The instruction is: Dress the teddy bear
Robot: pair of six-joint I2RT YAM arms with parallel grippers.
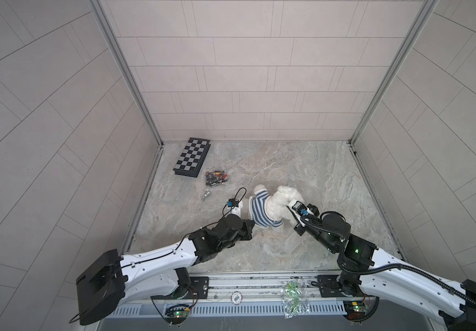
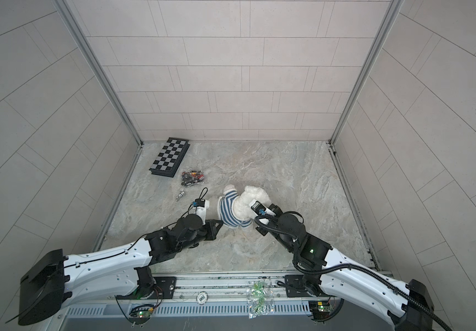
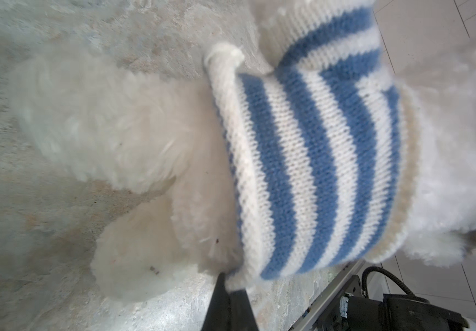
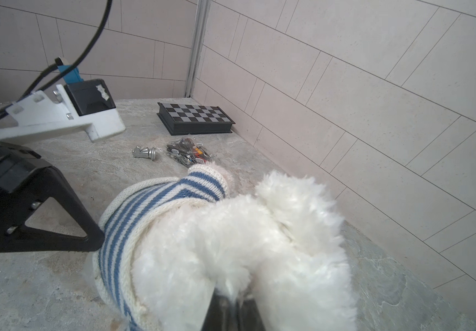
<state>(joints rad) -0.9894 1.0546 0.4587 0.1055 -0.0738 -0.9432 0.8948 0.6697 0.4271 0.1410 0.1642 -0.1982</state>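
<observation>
Where the marble-patterned tabletop (image 1: 311,172) spreads between pale tiled walls, the teddy bear (image 1: 281,202) (image 2: 246,200) sits near its middle, between the two arms. Its plush is long, curly and bright white, bunched into a rounded head and stubby limbs (image 3: 102,129). Around its body is a sweater (image 1: 261,213) (image 2: 229,215) of coarse ribbed knit in blue and cream stripes, with a thick cream hem rolled at the edge (image 3: 302,172); one short sleeve stands out with a fluffy paw at its end. The bare legs stick out past the hem in the left wrist view. The left gripper (image 3: 228,286), black and wedge-shaped, has its jaws pressed together on the sweater's hem at the bear's lower side, the knit edge tucked between the tips; both top views show it just beside the body (image 1: 251,225). The right gripper (image 4: 231,303) is closed as well, its dark tips buried in the fur of the bear's head (image 4: 231,243), so the bear is pinched from both ends. Whether the bear lies flat or is propped up I cannot tell. Well apart, toward the far left corner, lies a folded chessboard case (image 1: 192,157) (image 4: 196,117), flat and black-edged, with a crinkled clear bag of small pieces (image 1: 216,178) beside it and a silver chess piece (image 1: 206,196) on its side.
</observation>
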